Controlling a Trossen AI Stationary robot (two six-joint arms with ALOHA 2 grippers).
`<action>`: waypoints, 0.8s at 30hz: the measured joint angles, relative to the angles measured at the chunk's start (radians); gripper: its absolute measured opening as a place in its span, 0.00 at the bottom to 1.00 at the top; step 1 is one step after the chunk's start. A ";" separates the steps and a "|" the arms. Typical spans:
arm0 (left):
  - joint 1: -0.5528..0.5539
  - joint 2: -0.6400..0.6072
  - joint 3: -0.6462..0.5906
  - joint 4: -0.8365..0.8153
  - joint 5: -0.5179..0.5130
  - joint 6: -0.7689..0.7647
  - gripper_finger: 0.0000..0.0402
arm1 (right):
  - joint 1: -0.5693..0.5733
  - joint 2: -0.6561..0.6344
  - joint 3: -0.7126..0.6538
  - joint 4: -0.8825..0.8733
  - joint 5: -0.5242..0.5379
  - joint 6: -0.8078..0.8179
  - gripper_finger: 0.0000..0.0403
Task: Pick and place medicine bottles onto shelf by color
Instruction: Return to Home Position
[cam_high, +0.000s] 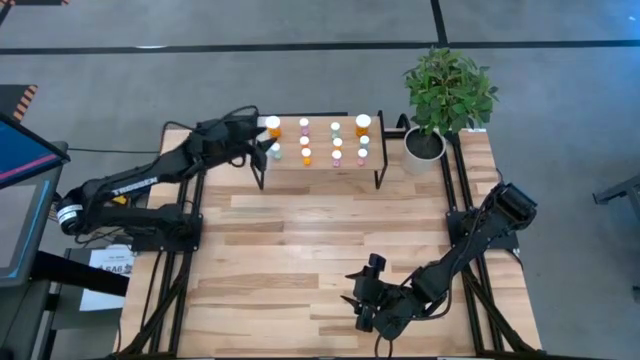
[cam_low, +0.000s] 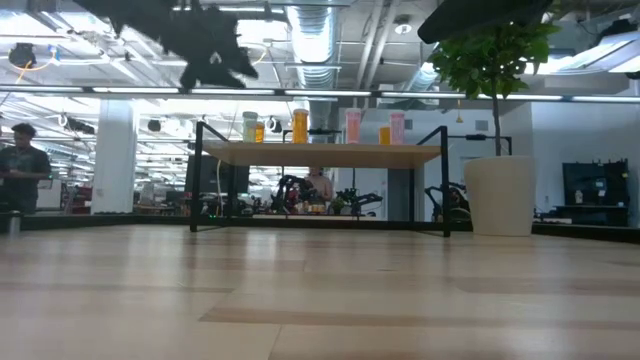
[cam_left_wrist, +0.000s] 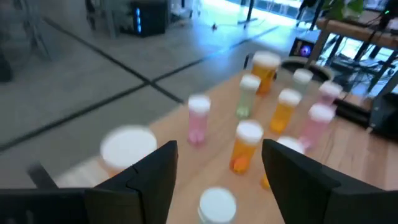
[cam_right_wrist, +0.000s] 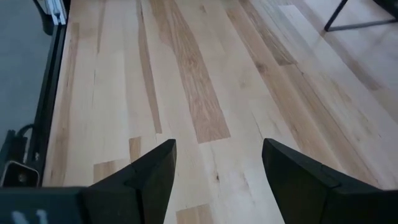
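Note:
The shelf stands at the table's far edge and carries several medicine bottles with white caps, upright in three rows: orange, pink and green ones. My left gripper hovers open over the shelf's left end. A white-capped bottle stands on the shelf below and between its fingers, apart from both. A larger orange bottle stands just beside it. My right gripper waits open and holds nothing near the table's front edge, above bare wood.
A potted plant in a white pot stands right of the shelf at the far right corner. The shelf rests on thin black legs. The wide wooden tabletop lies between the shelf and my right arm. A person stands far behind.

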 joint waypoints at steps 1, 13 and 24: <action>-0.003 -0.019 0.017 -0.023 0.000 0.012 0.56 | 0.000 0.000 0.000 0.000 0.000 -0.008 0.65; -0.244 -0.382 0.059 -0.260 0.146 0.126 0.28 | -0.047 -0.265 0.013 -0.022 0.046 -0.386 0.65; -0.443 -0.792 -0.154 -0.223 0.075 0.017 0.02 | -0.063 -0.709 -0.175 0.057 0.112 -0.650 0.64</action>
